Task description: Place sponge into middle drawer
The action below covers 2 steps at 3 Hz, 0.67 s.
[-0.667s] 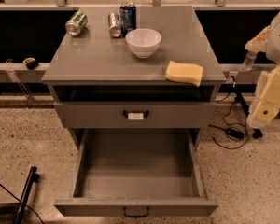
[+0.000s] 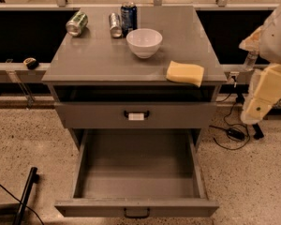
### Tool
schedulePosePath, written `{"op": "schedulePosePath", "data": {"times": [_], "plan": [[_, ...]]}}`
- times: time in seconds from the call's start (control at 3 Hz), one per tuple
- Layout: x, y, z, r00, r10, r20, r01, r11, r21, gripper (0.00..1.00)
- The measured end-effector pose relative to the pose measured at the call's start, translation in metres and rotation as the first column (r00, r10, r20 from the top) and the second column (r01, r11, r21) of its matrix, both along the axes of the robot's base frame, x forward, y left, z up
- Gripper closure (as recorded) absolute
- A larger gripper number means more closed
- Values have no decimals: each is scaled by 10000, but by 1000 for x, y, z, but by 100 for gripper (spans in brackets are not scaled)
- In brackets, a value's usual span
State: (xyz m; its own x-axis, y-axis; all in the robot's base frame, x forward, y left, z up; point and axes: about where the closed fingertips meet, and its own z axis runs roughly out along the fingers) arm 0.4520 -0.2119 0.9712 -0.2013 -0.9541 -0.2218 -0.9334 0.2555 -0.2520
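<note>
The pale yellow sponge (image 2: pixel 185 73) lies flat on the grey cabinet top (image 2: pixel 98 55), at its front right corner. The middle drawer (image 2: pixel 136 206) is pulled out below it, a wide grey box with a dark handle on its front and nothing inside. My gripper (image 2: pixel 254 111) hangs to the right of the cabinet, beside and above the top's right edge. It is apart from the sponge and holds nothing that I can see.
A white bowl (image 2: pixel 144 42) stands behind and to the left of the sponge. Three cans stand or lie at the back: green (image 2: pixel 77 23), silver (image 2: pixel 114 24), blue (image 2: pixel 128 16). A shut drawer front with a white tag (image 2: pixel 136 116) sits above the open drawer. Cables (image 2: pixel 234 134) lie on the floor at right.
</note>
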Motion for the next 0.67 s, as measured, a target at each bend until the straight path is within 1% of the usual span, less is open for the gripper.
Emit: {"op": "schedulePosePath", "data": {"times": [0.33,0.67], "plan": [[35,5,-2,9994,176,287,-190,9986,491,0],[77,19,-4,9980,470,429,-505,9951,847,0]]}}
